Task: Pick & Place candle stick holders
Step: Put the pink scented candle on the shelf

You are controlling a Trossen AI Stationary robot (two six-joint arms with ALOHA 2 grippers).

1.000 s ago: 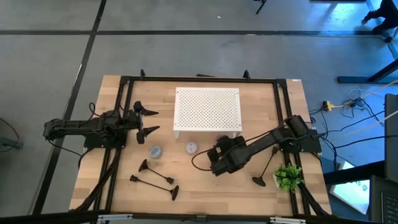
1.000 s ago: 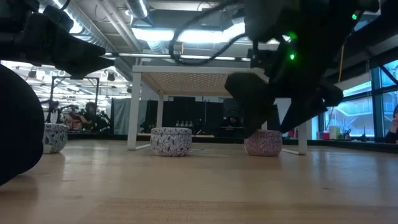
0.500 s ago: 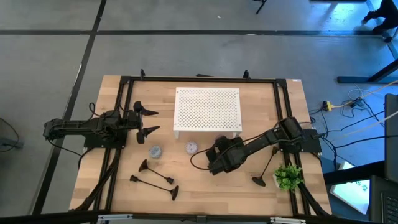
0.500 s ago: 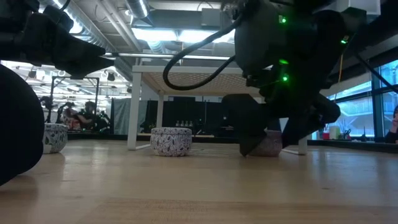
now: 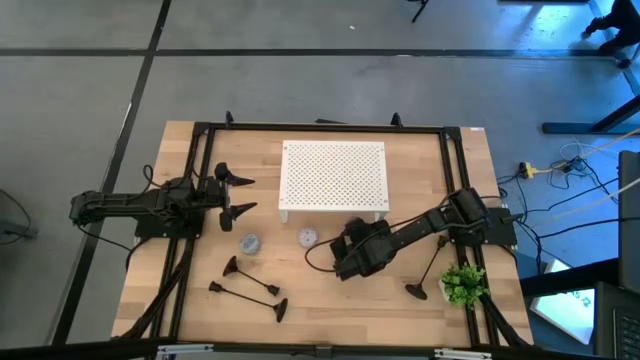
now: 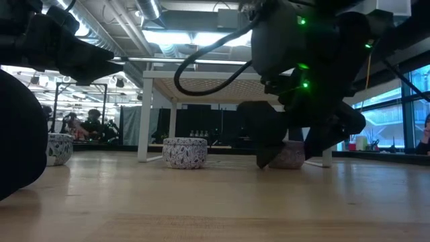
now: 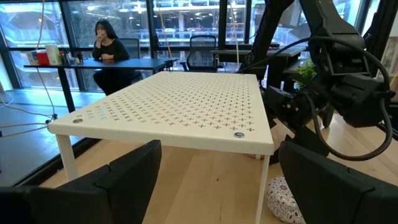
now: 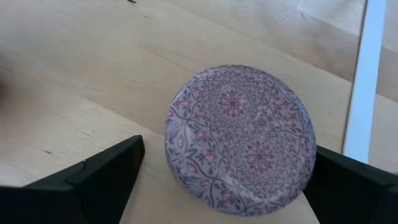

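Note:
Black candle stick holders lie on their sides on the wooden table: two at the near left [image 5: 250, 290] and one at the near right [image 5: 428, 272], its round base [image 5: 418, 291] nearest the front edge. My right gripper [image 5: 350, 243] is open and tipped down over a pink patterned round tin [image 8: 239, 140]. One finger stands on either side of the tin, as the low view [image 6: 289, 144] also shows. My left gripper [image 5: 240, 195] waits open and level at the table's left, touching nothing.
A white perforated shelf [image 5: 333, 175] stands at the table's far middle. A blue patterned tin [image 5: 249, 243] and a pale tin [image 5: 308, 237] sit in front of it. A small green plant [image 5: 462, 283] is at the near right corner. A person sits at a desk beyond the table [image 7: 106, 43].
My right gripper has come down over the pink tin and shifted slightly toward the table's left, staying open; its fingers now reach down beside the tin. The tin and the candle stick holders have not moved.

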